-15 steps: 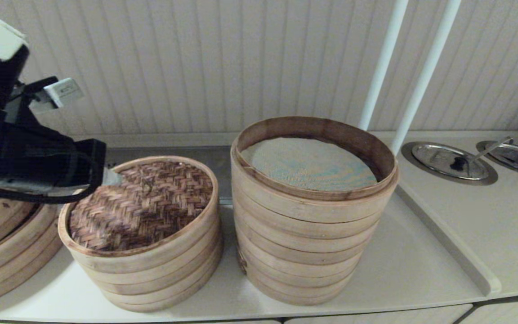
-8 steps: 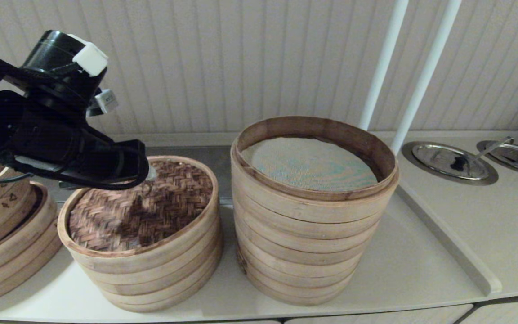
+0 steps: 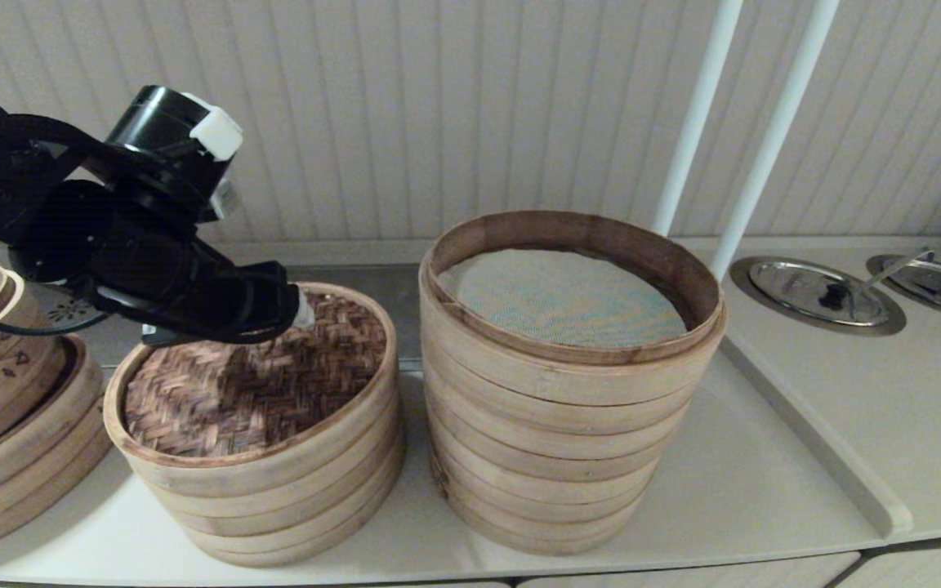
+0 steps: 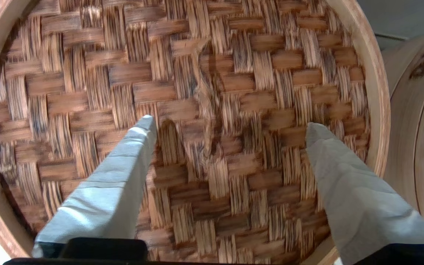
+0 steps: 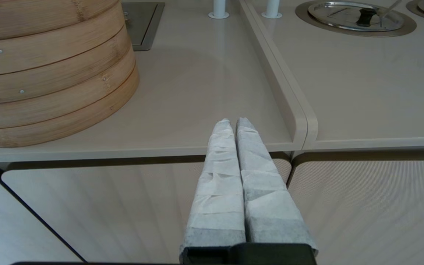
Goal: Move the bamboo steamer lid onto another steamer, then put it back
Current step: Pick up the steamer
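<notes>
Woven bamboo steamer lid (image 3: 262, 371) sits on the shorter stack (image 3: 266, 482), directly beneath the left gripper (image 4: 226, 125), whose jaws stand spread and empty above the weave. Likely light and stiff, the lid offers a raised twisted handle on its flat top; the pale rim band, just outside the jaws, seems the poorer hold. The head view shows another steamer (image 3: 568, 384) beside the arm. Only the right wrist view shows the right gripper (image 5: 233, 121), jaws pressed together at the table (image 5: 197, 92) edge.

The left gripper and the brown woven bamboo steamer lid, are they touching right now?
Cannot tell. In the left wrist view the left gripper stands open over the brown woven bamboo steamer lid, but neither view shows contact or a gap.
</notes>
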{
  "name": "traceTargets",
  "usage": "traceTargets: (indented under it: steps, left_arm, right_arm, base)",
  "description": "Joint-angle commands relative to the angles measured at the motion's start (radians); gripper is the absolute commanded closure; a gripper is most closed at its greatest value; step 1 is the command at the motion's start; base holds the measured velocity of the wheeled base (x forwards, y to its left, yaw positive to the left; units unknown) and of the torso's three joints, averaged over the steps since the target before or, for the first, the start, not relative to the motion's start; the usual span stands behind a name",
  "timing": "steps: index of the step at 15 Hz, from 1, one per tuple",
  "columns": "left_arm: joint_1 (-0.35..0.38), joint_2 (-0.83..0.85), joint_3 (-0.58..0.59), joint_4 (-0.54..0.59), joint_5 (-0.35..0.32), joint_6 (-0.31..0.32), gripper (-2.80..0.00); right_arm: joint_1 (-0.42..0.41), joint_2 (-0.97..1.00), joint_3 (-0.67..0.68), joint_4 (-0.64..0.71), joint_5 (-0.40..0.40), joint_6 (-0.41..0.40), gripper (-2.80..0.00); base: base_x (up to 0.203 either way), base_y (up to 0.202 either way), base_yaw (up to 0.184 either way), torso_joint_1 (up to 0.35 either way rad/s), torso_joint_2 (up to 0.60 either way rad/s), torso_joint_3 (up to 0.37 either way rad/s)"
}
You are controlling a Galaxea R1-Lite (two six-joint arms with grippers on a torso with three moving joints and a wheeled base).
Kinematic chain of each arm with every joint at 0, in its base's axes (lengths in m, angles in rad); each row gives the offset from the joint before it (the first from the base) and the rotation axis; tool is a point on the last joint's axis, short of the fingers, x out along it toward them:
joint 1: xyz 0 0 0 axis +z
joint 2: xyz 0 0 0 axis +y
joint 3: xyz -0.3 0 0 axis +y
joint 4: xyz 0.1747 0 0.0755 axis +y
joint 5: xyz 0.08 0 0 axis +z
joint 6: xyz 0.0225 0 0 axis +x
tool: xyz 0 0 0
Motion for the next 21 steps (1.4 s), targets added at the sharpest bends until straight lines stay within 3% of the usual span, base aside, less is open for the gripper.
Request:
traceTargets:
  steps: [1, 4, 7, 15, 16, 21]
  left_arm:
    - [0.001, 0.015, -0.018, 0.005, 0.004, -0.001, -2.8]
    - [0.001, 0.033, -0.022, 0.005, 0.008, -0.001, -2.8]
    - [0.004, 0.05, -0.019, 0.005, 0.055, -0.004, -2.8]
    - [0.027, 0.056, -0.022, 0.005, 0.058, -0.001, -2.8]
    - [0.028, 0.056, -0.021, 0.005, 0.066, -0.001, 0.0]
    - [0.026, 0.061, -0.012, 0.005, 0.079, 0.01, 0.0]
  right_arm:
    - [0.0, 0.002, 0.002, 0.0, 0.0, 0.0, 0.0]
    - [-0.001, 0.002, 0.002, 0.0, 0.0, 0.0, 0.0]
    - [-0.001, 0.002, 0.002, 0.0, 0.0, 0.0, 0.0]
    - [-0.001, 0.002, 0.002, 0.0, 0.0, 0.001, 0.0]
    - [-0.001, 0.002, 0.002, 0.0, 0.001, 0.001, 0.0]
    - [-0.001, 0.002, 0.002, 0.0, 0.001, 0.004, 0.0]
  base:
    - [0.0, 0.0, 0.0, 0.0, 0.0, 0.0]
    - [0.0, 0.0, 0.0, 0.0, 0.0, 0.0]
    - [0.0, 0.0, 0.0, 0.0, 0.0, 0.0]
    - [0.0, 0.0, 0.0, 0.0, 0.0, 0.0]
    - [0.0, 0.0, 0.0, 0.0, 0.0, 0.0]
    - [0.0, 0.0, 0.0, 0.0, 0.0, 0.0]
